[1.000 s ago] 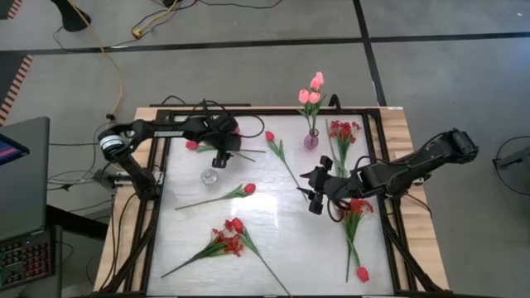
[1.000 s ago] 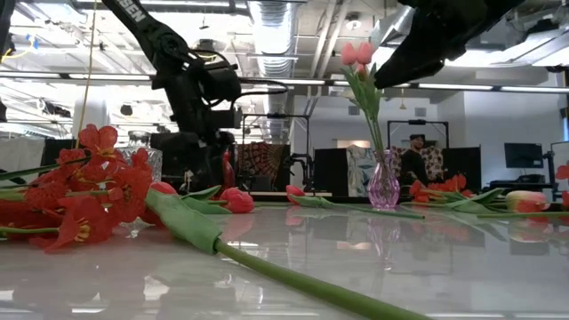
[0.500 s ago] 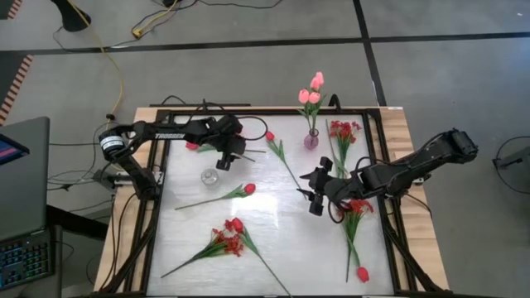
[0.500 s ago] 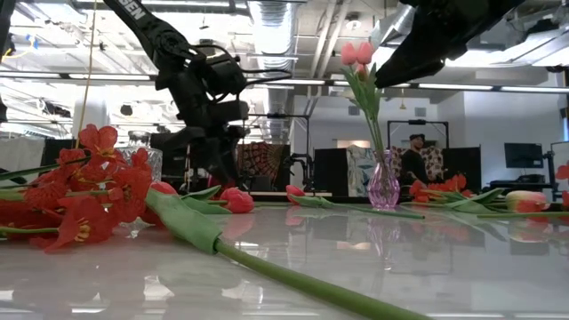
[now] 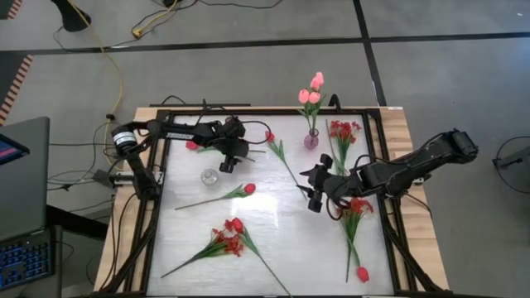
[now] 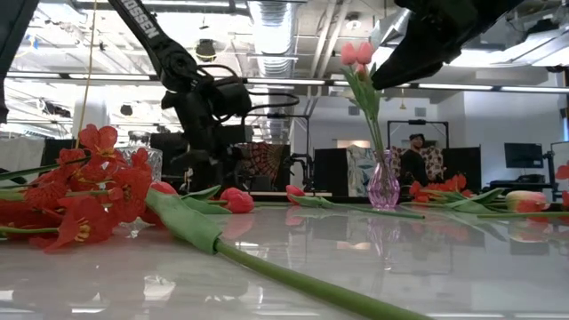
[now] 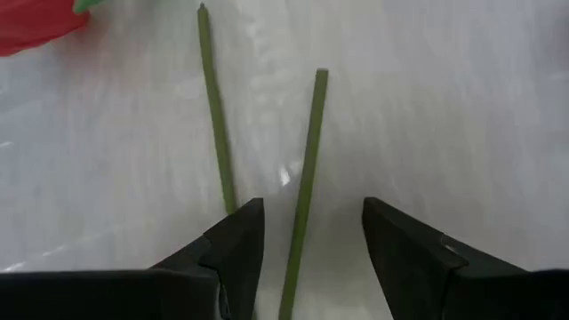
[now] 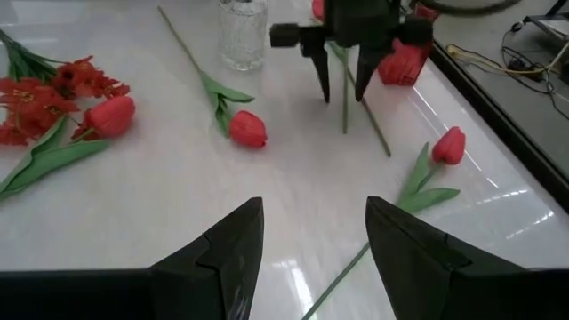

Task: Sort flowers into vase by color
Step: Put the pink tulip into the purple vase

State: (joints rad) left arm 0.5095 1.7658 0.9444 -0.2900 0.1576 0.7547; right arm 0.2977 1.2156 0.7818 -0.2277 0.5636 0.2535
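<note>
My left gripper (image 5: 229,159) hangs low over the table's far left, open, fingers pointing down. In the left wrist view its fingers (image 7: 233,244) straddle one thin green stem (image 7: 305,169), and a second stem (image 7: 213,116) lies beside it. These stems run to a pinkish-red tulip head (image 5: 192,145). A purple vase (image 5: 311,140) holds pink tulips (image 5: 312,89). A clear glass vase (image 5: 209,175) stands without flowers. Red tulips (image 5: 248,189) (image 5: 269,136) (image 5: 362,273) and red sprays (image 5: 228,240) (image 5: 344,131) lie flat. My right gripper (image 5: 313,190) waits open at centre right, holding nothing.
A third red spray (image 5: 357,207) lies under the right arm. A black frame (image 5: 157,190) borders the white tabletop. In the low view the purple vase (image 6: 384,182) stands at the back, and a thick stem (image 6: 267,267) lies close in front.
My left gripper has shifted a little to the right along the far side, settling over the stems. The right arm and the flowers have not moved.
</note>
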